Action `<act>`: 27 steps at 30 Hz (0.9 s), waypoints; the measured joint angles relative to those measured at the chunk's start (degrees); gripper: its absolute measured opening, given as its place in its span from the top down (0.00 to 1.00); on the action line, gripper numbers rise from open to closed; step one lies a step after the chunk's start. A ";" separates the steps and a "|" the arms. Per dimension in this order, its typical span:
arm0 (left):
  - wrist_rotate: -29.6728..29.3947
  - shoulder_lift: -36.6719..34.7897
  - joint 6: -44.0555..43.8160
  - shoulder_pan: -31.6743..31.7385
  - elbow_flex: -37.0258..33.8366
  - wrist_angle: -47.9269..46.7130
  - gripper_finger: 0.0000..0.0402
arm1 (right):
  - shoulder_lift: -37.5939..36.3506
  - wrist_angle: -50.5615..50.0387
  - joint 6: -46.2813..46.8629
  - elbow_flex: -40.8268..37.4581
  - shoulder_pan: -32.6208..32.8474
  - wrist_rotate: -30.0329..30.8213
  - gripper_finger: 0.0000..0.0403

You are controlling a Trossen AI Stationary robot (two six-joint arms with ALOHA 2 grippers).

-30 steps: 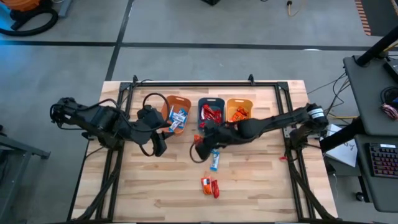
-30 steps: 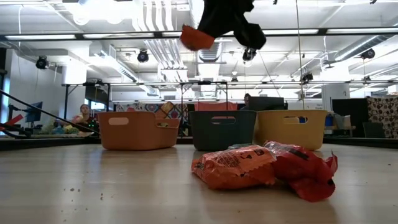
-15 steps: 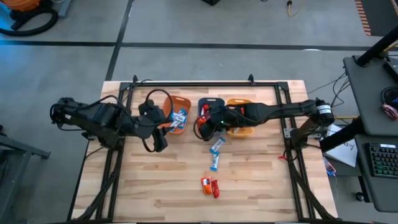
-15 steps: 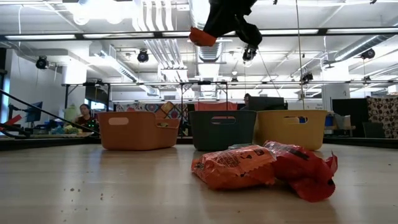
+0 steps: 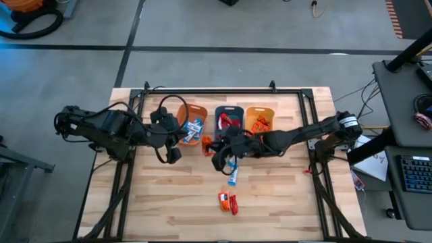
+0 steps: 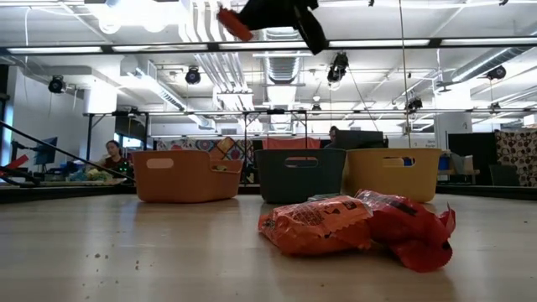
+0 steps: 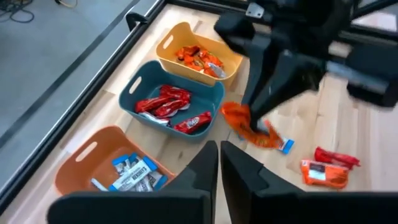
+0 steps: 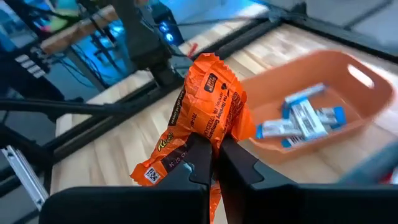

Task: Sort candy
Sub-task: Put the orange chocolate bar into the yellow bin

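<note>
The right hand (image 8: 214, 163) is clamped tight on an orange candy (image 8: 208, 118), holding it in the air above the worktop (image 5: 169, 202), in front of the bins; in the high view the same hand (image 5: 214, 150) sits just in front of the gap between the orange bin (image 5: 181, 121) and the teal bin (image 5: 223, 112). The left hand (image 7: 219, 163) is fully closed with nothing in it, raised near the orange bin. Blue-and-white candies (image 7: 134, 174) lie in the orange bin; red candies (image 7: 165, 101) in the teal bin; orange ones (image 7: 198, 57) in the yellow bin (image 7: 171, 43). On the worktop a blue-and-white candy (image 5: 233, 177) lies just under the right arm; nearer the front edge an orange candy (image 6: 317, 225) and a red candy (image 6: 411, 228) touch.
</note>
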 joint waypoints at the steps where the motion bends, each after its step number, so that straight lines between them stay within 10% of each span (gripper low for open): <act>1: -0.01 0.00 -0.53 0.00 0.00 0.32 0.99 | 0.13 1.99 -1.14 -0.71 0.29 0.11 0.98; 27: -9.45 0.16 -16.96 2.03 -0.02 2.51 1.00 | -0.72 12.13 -21.45 -6.79 0.94 -8.28 0.98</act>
